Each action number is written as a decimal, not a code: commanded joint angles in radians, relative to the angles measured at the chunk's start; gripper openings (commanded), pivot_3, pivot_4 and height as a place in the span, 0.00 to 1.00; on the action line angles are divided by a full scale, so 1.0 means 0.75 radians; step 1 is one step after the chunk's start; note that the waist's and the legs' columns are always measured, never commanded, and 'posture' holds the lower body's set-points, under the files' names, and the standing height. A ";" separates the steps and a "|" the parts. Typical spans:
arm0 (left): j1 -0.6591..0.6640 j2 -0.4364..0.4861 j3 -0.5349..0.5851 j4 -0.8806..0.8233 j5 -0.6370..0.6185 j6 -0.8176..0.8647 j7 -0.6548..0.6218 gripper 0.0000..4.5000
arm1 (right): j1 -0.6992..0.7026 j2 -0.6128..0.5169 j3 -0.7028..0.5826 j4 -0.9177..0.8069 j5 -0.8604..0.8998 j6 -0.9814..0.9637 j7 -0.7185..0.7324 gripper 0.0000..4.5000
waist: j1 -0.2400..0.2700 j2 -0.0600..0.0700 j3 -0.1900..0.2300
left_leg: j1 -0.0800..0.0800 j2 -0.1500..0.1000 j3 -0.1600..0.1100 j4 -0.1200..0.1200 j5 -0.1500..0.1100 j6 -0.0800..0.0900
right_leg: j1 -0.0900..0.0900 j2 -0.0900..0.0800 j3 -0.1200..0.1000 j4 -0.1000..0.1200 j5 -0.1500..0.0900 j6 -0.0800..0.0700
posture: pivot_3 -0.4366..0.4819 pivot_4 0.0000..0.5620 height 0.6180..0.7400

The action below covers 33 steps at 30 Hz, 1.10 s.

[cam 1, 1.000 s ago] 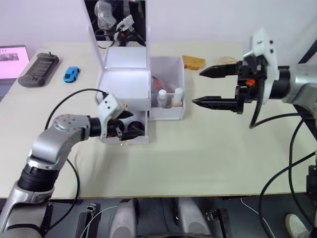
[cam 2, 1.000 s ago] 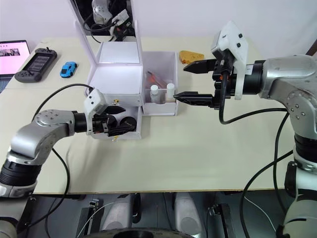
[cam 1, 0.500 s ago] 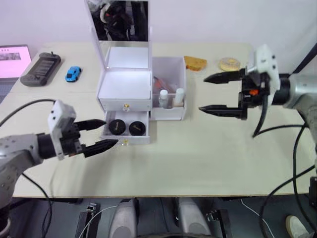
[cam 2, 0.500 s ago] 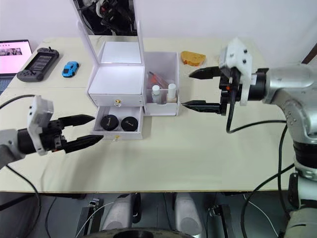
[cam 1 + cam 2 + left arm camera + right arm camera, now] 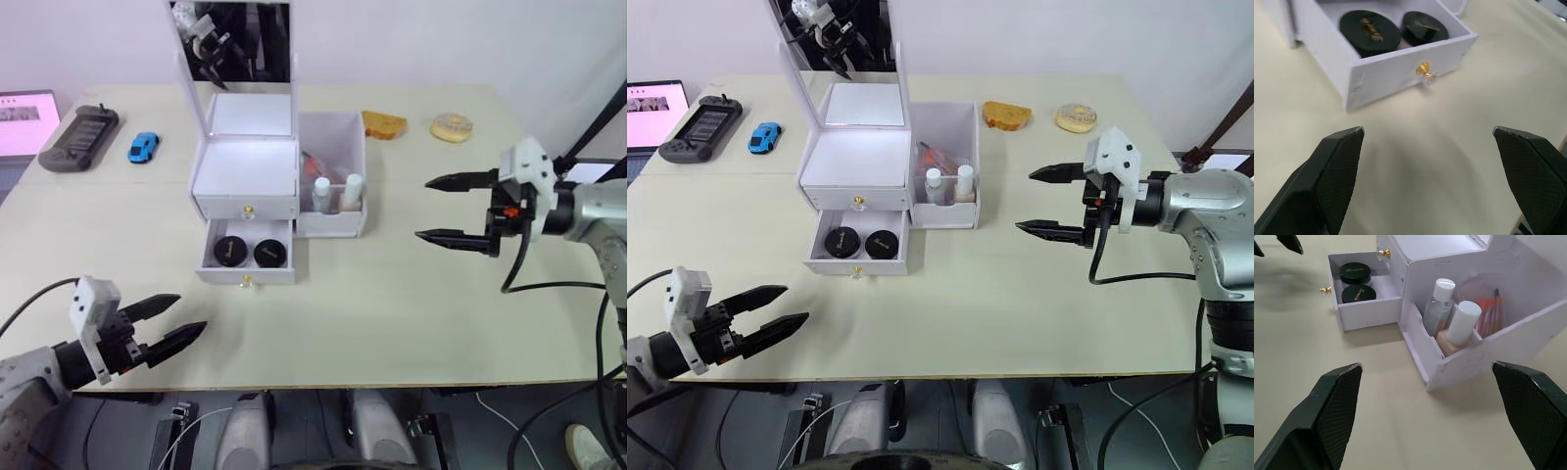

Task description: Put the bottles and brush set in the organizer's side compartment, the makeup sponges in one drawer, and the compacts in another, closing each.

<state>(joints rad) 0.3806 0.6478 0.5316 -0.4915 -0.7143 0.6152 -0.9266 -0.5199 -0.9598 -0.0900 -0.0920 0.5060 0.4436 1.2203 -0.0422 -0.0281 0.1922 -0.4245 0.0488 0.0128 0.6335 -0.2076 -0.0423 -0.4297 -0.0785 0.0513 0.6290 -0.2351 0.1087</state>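
Organizer [image 5: 247, 166]: white plastic cosmetic box with upright mirror lid, standing mid-table; taken as landmark for all entries below.

Side compartment [image 5: 333, 137]: tall open-topped white bin at the organizer's right end. Holds two small bottles [image 5: 1449, 308], one clear with a white cap, one beige, and the clear pouch of pink-handled brushes [image 5: 1488, 316] behind them.

Upper drawer [image 5: 247, 209]: gold-knobbed, pushed flush. Contents hidden; no pink sponges lie on the table.

Lower drawer [image 5: 245, 276]: gold-knobbed, pulled out toward the table's front edge. Holds two round black compacts [image 5: 249, 253] with gold lettering, side by side.

Left gripper [image 5: 167, 325]: black fingers apart, empty, in front of the organizer and to its left, well apart from the open drawer.

Right gripper [image 5: 453, 209]: black fingers spread wide, empty, to the organizer's right, well apart from it.

Step in hand, as judged: shut the lower drawer. Advice: bring the left gripper square to the drawer front, press near the gold knob [image 5: 1423, 70] rather than a corner so the drawer slides straight, and push slowly; the light box may skid backward.
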 commanded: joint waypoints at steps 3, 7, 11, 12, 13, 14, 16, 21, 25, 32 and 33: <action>-0.006 -0.117 -0.045 -0.005 0.086 -0.168 0.105 0.46 | 0.011 -0.027 -0.062 -0.073 0.035 0.067 -0.026 1.00 | 0.001 0.000 0.000 | -0.001 -0.001 0.000 0.001 0.000 0.000 | 0.001 -0.001 0.000 -0.002 0.001 -0.001 | 0.48 0.27 0.98; -0.010 -0.181 -0.131 0.048 0.225 -0.298 0.178 0.01 | 0.061 -0.040 -0.087 -0.097 0.025 0.067 -0.036 1.00 | 0.000 0.000 0.000 | -0.001 -0.001 0.000 0.000 0.000 0.000 | 0.001 -0.001 0.000 -0.002 0.001 -0.001 | 0.48 0.27 0.98; -0.042 -0.229 -0.193 0.095 0.268 -0.365 0.223 0.01 | 0.069 -0.045 -0.101 -0.102 0.032 0.073 -0.039 1.00 | -0.001 0.000 0.000 | -0.001 -0.001 0.000 0.000 0.000 0.000 | 0.001 0.000 0.000 -0.002 0.001 -0.001 | 0.48 0.27 0.98; -0.064 -0.240 -0.213 0.107 0.280 -0.381 0.235 0.01 | 0.066 -0.046 -0.104 -0.105 0.033 0.076 -0.041 1.00 | -0.001 0.000 0.000 | -0.001 -0.001 0.000 0.000 0.000 0.000 | 0.001 0.000 0.000 -0.002 0.001 -0.001 | 0.48 0.27 0.98; -0.095 -0.254 -0.236 0.120 0.288 -0.391 0.252 0.01 | 0.062 -0.047 -0.106 -0.106 0.033 0.078 -0.044 1.00 | -0.001 0.000 0.000 | 0.000 -0.001 0.000 0.000 0.000 0.000 | 0.001 0.000 0.000 -0.002 0.001 -0.001 | 0.48 0.27 0.98; -0.116 -0.264 -0.251 0.129 0.294 -0.399 0.263 0.01 | 0.060 -0.048 -0.107 -0.106 0.032 0.079 -0.047 1.00 | -0.001 0.000 0.000 | 0.000 -0.001 0.000 0.000 0.000 0.000 | 0.001 0.000 0.000 -0.002 0.001 -0.001 | 0.48 0.27 0.98; -0.152 -0.276 -0.282 0.146 0.312 -0.408 0.284 0.01 | 0.058 -0.052 -0.107 -0.109 0.024 0.079 -0.052 1.00 | 0.000 0.000 0.000 | 0.000 -0.001 0.000 0.001 0.000 0.000 | 0.001 0.000 0.000 -0.002 0.001 -0.001 | 0.48 0.27 0.98; -0.305 -0.290 -0.381 0.190 0.333 -0.392 0.320 0.01 | 0.051 -0.054 -0.113 -0.120 0.018 0.091 -0.076 1.00 | 0.002 0.000 0.000 | -0.001 -0.001 0.000 0.000 0.000 0.000 | 0.002 0.000 0.000 -0.002 0.001 -0.001 | 0.48 0.27 0.98; -0.400 -0.303 -0.401 0.226 0.313 -0.385 0.346 0.01 | 0.063 -0.061 -0.126 -0.134 0.021 0.103 -0.095 1.00 | 0.005 0.000 0.000 | -0.001 -0.001 0.000 0.001 0.000 0.000 | 0.002 0.001 0.000 -0.001 0.001 -0.001 | 0.48 0.27 0.98; -0.574 -0.287 -0.419 0.319 0.322 -0.335 0.390 0.01 | 0.087 -0.076 -0.152 -0.160 0.020 0.114 -0.129 1.00 | 0.006 0.000 0.000 | -0.001 -0.001 0.000 0.001 0.000 0.000 | 0.002 0.001 0.000 0.000 0.001 -0.001 | 0.48 0.27 0.98; -0.598 -0.283 -0.428 0.345 0.332 -0.332 0.392 0.01 | 0.087 -0.079 -0.153 -0.164 0.020 0.118 -0.132 1.00 | 0.006 0.000 0.000 | 0.000 -0.001 0.000 0.001 0.000 0.000 | 0.002 0.001 0.000 0.000 0.001 -0.001 | 0.48 0.27 0.98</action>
<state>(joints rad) -0.0452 0.4260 0.2123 -0.2420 -0.4693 0.3664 -0.6396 -0.4480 -1.0021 -0.1713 -0.1798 0.5158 0.5345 1.1297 -0.0376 -0.0281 0.1919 -0.4249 0.0482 0.0126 0.6342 -0.2074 -0.0420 -0.4284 -0.0774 0.0513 0.6293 -0.2344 0.1083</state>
